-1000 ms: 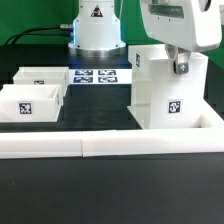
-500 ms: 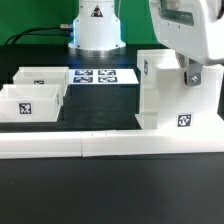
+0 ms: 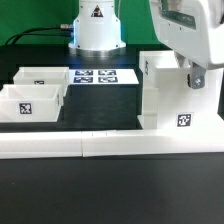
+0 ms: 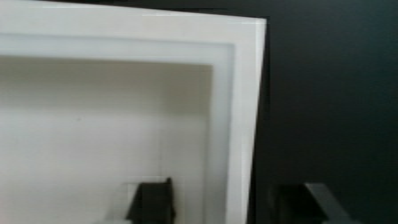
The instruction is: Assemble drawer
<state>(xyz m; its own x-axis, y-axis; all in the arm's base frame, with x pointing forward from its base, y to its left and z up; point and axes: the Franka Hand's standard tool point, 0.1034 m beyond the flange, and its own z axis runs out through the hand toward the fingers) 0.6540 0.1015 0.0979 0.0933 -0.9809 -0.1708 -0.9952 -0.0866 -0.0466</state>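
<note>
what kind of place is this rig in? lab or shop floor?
Looks like a robotics lab test bench: a marker board fixed on the black table, a low white border wall along its near edge, and tagged white drawer parts.

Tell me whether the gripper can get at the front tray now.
Probably yes, after lifting. The gripper straddles a wall of the box shell, jaws apart; nothing stands over the front tray at the exterior view's left.
</note>
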